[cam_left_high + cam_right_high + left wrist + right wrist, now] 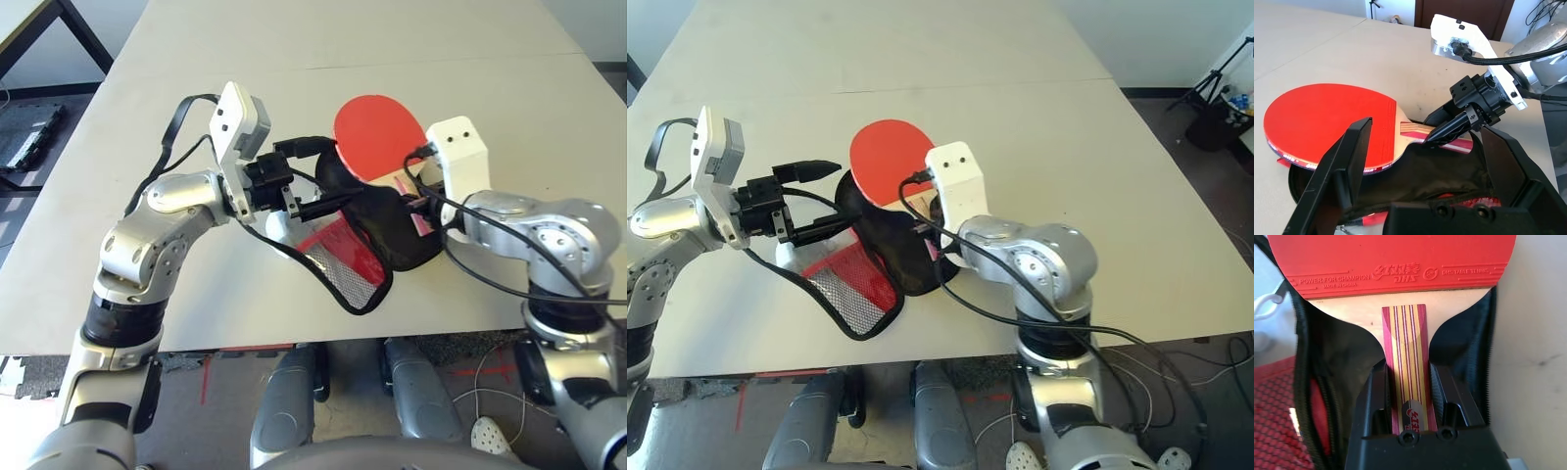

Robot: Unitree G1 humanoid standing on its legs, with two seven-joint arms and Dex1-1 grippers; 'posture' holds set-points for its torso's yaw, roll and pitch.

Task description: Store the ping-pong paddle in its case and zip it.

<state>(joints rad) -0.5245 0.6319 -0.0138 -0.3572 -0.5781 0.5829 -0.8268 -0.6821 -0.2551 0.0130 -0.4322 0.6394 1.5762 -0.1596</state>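
The robot's right black two-fingered gripper (1409,382) is pinching the short striped wooden handle of the round red-faced ping-pong paddle (375,132), which is lying over the open black fabric case (367,264) with red mesh. The left black gripper (841,199) is hovering near them, fingers spread.
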